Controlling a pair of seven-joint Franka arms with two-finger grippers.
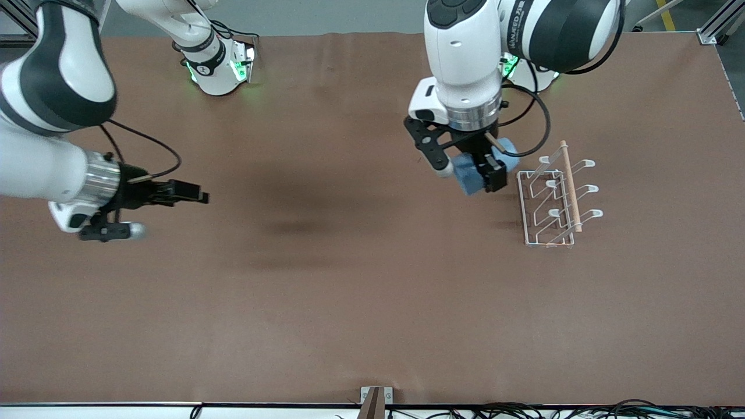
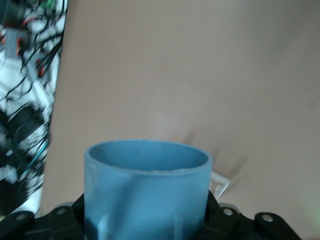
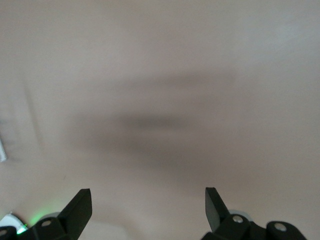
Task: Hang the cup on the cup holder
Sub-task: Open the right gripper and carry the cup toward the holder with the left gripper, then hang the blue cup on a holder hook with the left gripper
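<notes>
My left gripper (image 1: 486, 169) is shut on the light-blue cup (image 1: 470, 173) and holds it in the air over the brown table, beside the cup holder (image 1: 556, 198). The cup fills the lower part of the left wrist view (image 2: 147, 192), its open mouth facing up in the view, with a small white piece of the rack (image 2: 220, 184) showing past its rim. The cup holder is a white wire rack with looped pegs and a light wooden rod (image 1: 570, 186) on top; it stands toward the left arm's end of the table. My right gripper (image 1: 195, 195) is open and empty over the right arm's end.
The brown mat (image 1: 349, 291) covers the table. Cables (image 1: 553, 410) lie along the edge nearest the front camera, and a small bracket (image 1: 375, 398) sits at that edge's middle. The right arm is moving.
</notes>
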